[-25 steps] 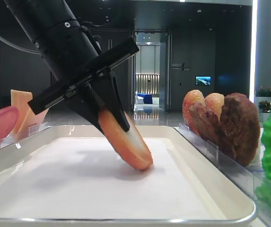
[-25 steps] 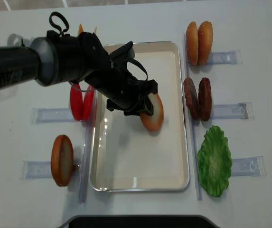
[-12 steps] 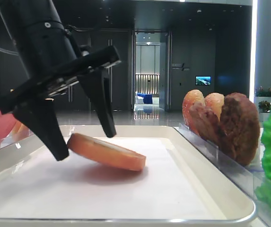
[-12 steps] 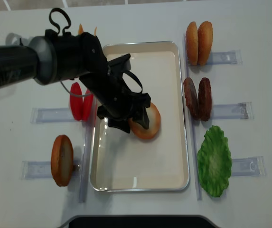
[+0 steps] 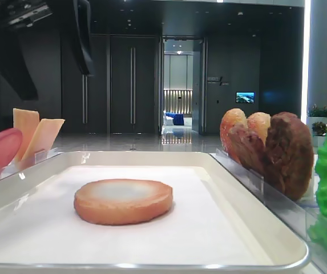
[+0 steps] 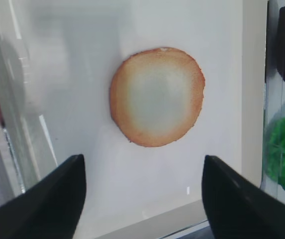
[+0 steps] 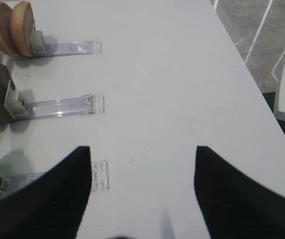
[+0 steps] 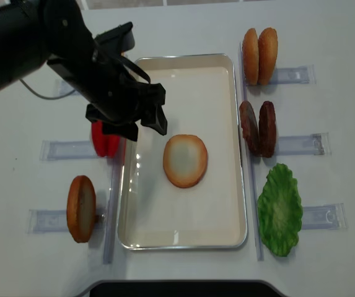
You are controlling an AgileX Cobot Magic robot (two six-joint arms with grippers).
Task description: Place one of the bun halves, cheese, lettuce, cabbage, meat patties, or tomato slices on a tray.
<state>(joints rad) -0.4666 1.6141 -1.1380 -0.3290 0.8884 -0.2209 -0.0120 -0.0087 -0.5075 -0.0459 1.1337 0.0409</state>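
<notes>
A bun half (image 8: 185,160) lies flat on the cream-white tray (image 8: 224,218), pale toasted face up, free of any grip. In the left wrist view the bun half (image 6: 156,103) rests on the tray liner (image 6: 72,59) just ahead of the fingertips. My left gripper (image 8: 134,127) hangs open and empty above the tray's left side, well clear of the bun. From table level its black fingers (image 5: 83,45) are high up and left of the bun half (image 5: 123,200). My right gripper (image 7: 142,149) is open over bare table, holding nothing.
Right of the tray stand two buns (image 8: 259,55), meat patties (image 8: 258,129) and lettuce (image 8: 280,210) in clear racks. On the left are tomato slices (image 8: 106,141), another bun half (image 8: 81,208) and cheese (image 5: 35,134). The table's right edge (image 7: 241,74) lies beyond my right gripper.
My left gripper opened and let go of the bun half, which dropped flat onto the tray. The gripper then rose and drew back toward the tray's left side.
</notes>
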